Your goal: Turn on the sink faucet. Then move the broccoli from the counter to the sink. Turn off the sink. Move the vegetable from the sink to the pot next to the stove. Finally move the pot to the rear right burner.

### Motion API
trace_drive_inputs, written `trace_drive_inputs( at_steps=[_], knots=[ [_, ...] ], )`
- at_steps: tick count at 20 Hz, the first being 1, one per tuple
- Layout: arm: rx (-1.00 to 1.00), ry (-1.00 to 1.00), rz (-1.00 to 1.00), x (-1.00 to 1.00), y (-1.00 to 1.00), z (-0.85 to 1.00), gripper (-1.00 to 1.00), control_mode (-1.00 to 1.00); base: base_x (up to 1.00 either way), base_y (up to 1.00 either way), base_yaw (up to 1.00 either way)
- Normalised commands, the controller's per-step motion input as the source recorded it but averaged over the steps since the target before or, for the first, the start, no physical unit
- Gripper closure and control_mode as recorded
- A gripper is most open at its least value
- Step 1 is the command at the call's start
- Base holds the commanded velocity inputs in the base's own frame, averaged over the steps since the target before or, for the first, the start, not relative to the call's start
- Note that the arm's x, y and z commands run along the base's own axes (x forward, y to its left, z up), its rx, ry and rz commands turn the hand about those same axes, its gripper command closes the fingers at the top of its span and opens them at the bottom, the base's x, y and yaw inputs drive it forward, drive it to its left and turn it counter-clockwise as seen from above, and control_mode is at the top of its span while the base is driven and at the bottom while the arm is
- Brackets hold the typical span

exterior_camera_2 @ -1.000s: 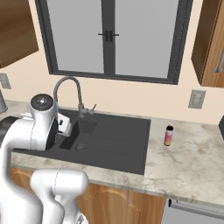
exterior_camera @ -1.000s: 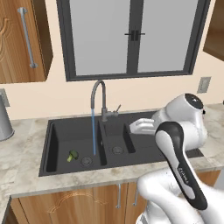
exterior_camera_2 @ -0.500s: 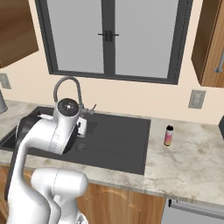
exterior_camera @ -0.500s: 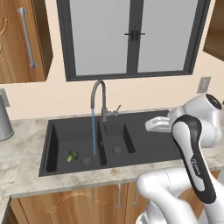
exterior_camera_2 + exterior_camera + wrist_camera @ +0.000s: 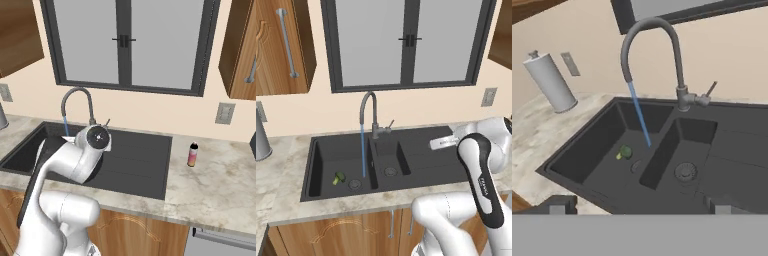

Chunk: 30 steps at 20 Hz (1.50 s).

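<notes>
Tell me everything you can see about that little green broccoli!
The broccoli is a small floret with a dark green top and a pale yellow-green stalk. It lies on the dark floor of the sink's large basin, close to the round drain. The faucet's blue water stream comes down just beside it. Nothing grips it.

Arm bent at the elbow; pincer (image 5: 637,207) spread wide, empty.
</notes>
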Motion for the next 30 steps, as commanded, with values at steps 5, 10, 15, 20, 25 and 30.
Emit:
trace_drive_inputs(
  at_steps=[5, 10, 15, 20, 25, 30],
  knots=[
    [0.00, -0.20, 0.12, 0.44, -0.04, -0.14, -1.00, -1.00, 0.00, 0.00, 0.00],
    [0.00, 0.00, 0.09, 0.45, -0.16, -0.15, -1.00, -1.00, 0.00, 0.00, 0.00],
    [0.01, -0.01, 0.10, 0.51, -0.18, -0.02, -1.00, -1.00, 0.00, 0.00, 0.00],
    [0.00, -0.07, 0.15, 0.61, -0.10, -0.08, -1.00, -1.00, 0.00, 0.00, 0.00],
    [0.00, -0.06, 0.10, 0.63, -0.11, -0.14, -1.00, -1.00, 0.00, 0.00, 0.00],
    [0.01, 0.00, 0.02, 0.61, -0.04, -0.12, -1.00, -1.00, 0.00, 0.00, 0.00]
  ],
)
